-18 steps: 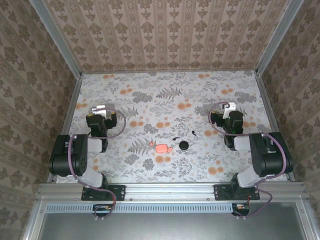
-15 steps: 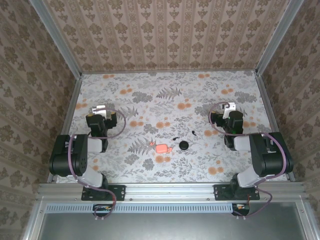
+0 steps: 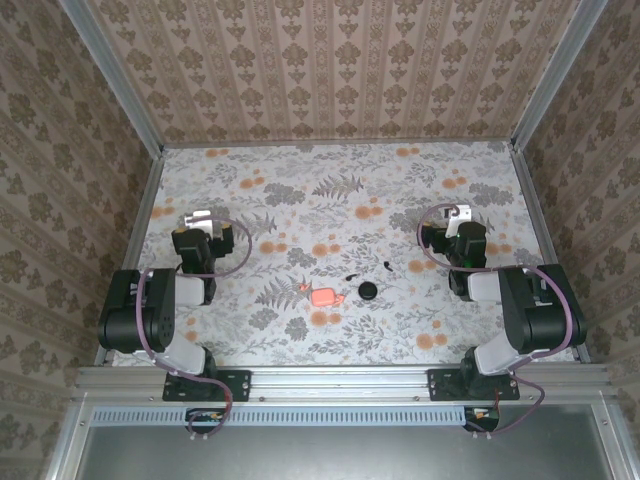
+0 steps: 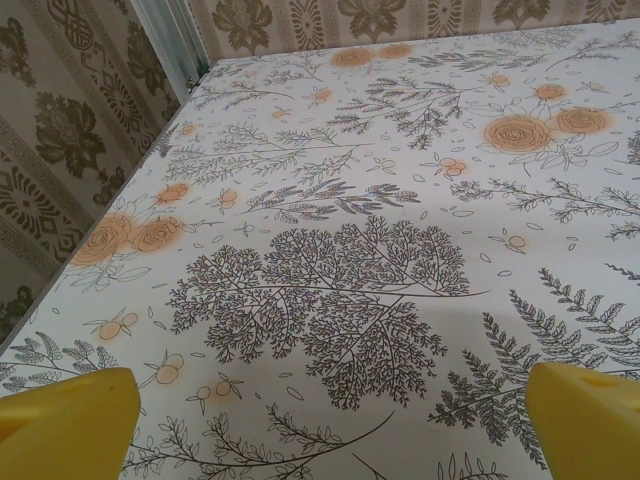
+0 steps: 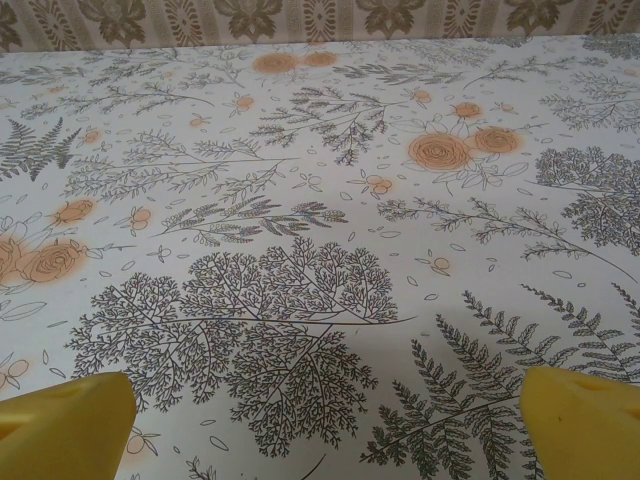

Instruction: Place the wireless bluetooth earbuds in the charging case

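Bench (image 3: 330, 170) sheeting, matte and printed with grey ferns and orange roses, is boxed in by patterned walls and aluminium rails. Two black jointed arms are folded at its near corners. The left tool (image 4: 322, 435) is spread wide, its yellow fingertips (image 4: 65, 420) parted to the frame corners over bare print. The right tool (image 5: 322, 430) is spread just as wide, and nothing is gripped by either.

Everything for the task is gathered between the arms, in the near middle of the bench. A salmon-pink, round-cornered plastic charging case (image 3: 323, 297), smooth-skinned, is laid with its long axis roughly across the bench. Whether its lid is raised cannot be settled from above. A round black disc (image 3: 368, 290) is set just to its right, apart from it. Two tiny black stemmed earbuds (image 3: 351, 276) are laid just beyond case and disc, touching neither, the second (image 3: 386, 266) further right.

The charging case is placed inward of each tool and nearer the bases, about midway between them. The earbuds are judged nearer the right arm, so a reach leftward and back toward the near edge would be called for.
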You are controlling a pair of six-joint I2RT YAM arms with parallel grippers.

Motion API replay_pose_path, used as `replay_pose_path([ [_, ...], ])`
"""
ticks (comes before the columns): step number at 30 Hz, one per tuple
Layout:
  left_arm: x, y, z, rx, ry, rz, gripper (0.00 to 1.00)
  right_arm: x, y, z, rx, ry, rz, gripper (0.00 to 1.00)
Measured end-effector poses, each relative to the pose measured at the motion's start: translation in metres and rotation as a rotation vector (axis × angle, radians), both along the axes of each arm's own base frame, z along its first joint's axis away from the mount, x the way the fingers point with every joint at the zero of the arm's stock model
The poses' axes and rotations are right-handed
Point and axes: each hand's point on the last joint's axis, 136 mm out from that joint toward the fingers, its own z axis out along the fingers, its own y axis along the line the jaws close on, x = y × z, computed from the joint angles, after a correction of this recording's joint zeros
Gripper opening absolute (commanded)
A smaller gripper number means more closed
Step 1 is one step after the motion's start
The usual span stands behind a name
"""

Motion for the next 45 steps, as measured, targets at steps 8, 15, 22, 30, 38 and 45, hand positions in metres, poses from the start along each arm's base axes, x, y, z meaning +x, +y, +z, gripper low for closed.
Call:
replay_pose_path([
  [8, 0.0, 0.0, 0.0, 0.0, 0.0, 0.0, 1.0, 0.0, 0.0, 0.0, 0.0, 0.0, 0.0, 1.0],
  [15, 0.0, 0.0, 0.0, 0.0, 0.0, 0.0, 0.99, 0.0, 0.0, -0.001, 0.0, 0.007, 0.0, 1.0],
  [22, -0.006, -0.002, 0.009, 0.004, 0.021, -0.003, 0.93, 0.003, 0.002, 0.036, 0.005, 0.043, 0.011, 1.0],
  [30, -0.001, -0.05, 0.097, -0.05, -0.008, -0.112, 0.87, -0.002, 0.032, 0.11, 0.04, 0.179, 0.072, 1.0],
  [38, -0.046, -0.133, 0.075, -0.114, 0.256, -0.297, 0.83, -0.066, 0.119, 0.086, 0.033, 0.555, 0.273, 1.0],
  [45, -0.091, -0.156, 0.022, -0.159, 0.537, -0.327, 0.83, -0.126, 0.173, 0.042, 0.002, 0.823, 0.4, 0.91],
])
